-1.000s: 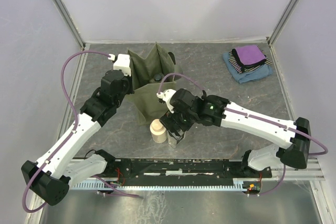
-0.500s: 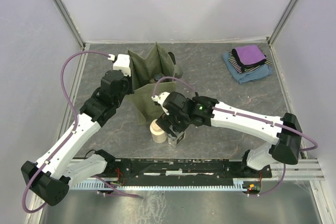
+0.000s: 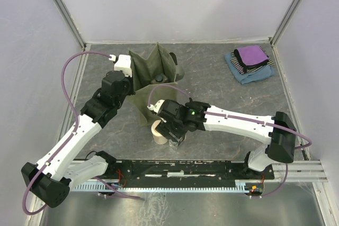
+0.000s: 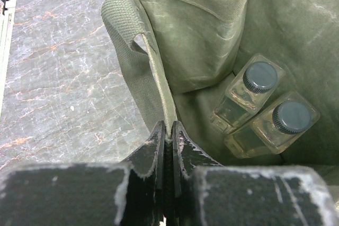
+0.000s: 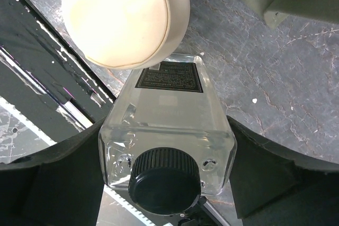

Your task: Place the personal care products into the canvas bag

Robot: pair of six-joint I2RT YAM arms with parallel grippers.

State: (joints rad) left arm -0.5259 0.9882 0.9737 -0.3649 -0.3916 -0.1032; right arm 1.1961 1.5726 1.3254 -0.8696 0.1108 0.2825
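Note:
The olive canvas bag point(image 3: 153, 86) stands open at mid-table. My left gripper point(image 3: 130, 69) is shut on its left rim, the fabric pinched between the fingers point(image 4: 167, 128) beside a handle strap point(image 4: 130, 56). Two clear glass bottles point(image 4: 249, 91) point(image 4: 280, 125) with dark caps lie inside the bag point(image 4: 206, 51). In front of the bag stands the cream jar point(image 3: 158, 132) point(image 5: 124, 17). A third glass bottle point(image 3: 175, 142) point(image 5: 167, 109) is right beside it. My right gripper point(image 3: 174, 135) point(image 5: 170, 125) comes down over that bottle, its fingers pressed on both sides below the black cap.
Folded blue, striped and purple cloths point(image 3: 250, 63) lie at the back right. The black base rail point(image 3: 185, 170) point(image 5: 42, 41) runs just in front of the jar and bottle at the near edge. Walls enclose the table on three sides.
My right arm has moved down, bringing its gripper lower over the bottle by the jar. The left arm and the bag have stayed put.

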